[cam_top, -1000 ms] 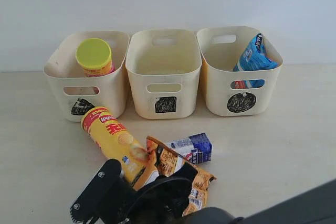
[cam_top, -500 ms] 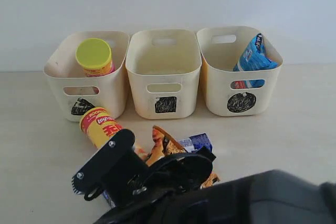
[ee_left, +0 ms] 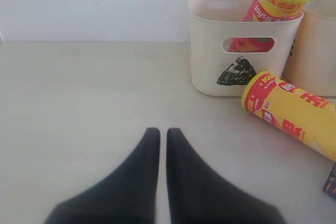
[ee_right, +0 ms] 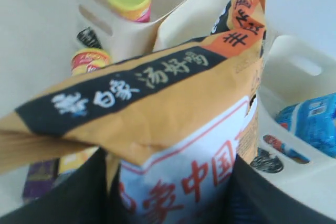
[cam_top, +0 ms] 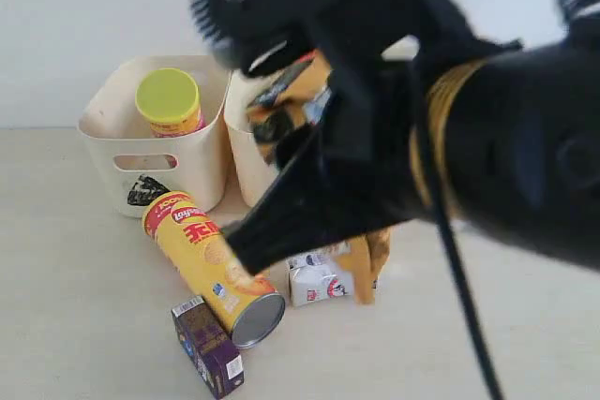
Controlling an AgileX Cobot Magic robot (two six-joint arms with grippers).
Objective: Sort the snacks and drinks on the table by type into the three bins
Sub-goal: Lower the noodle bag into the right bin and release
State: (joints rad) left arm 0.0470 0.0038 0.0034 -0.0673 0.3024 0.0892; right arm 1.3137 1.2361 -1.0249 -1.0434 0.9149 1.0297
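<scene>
My right gripper (ee_right: 173, 182) is shut on the orange-brown bag (ee_right: 157, 93) and holds it in the air before the middle bin (cam_top: 246, 166); the bag (cam_top: 295, 91) hangs down from it. The pink canister (cam_top: 169, 100) stands in the left bin (cam_top: 155, 152). The blue bag (ee_right: 312, 121) lies in the right bin (ee_right: 294, 150). On the table (cam_top: 75, 306) lie the yellow canister (cam_top: 211, 264), the dark purple carton (cam_top: 208, 346) and the blue and white carton (cam_top: 319, 280). My left gripper (ee_left: 163, 132) is shut and empty, low over bare table.
The right arm fills most of the exterior view and hides the right bin there. A pale wall stands behind the bins. Left of the triangle-marked bin (ee_left: 210, 51) the table is bare.
My right arm has risen from the table's front edge with the orange-brown bag, up towards the bins. The two cartons now show on the table.
</scene>
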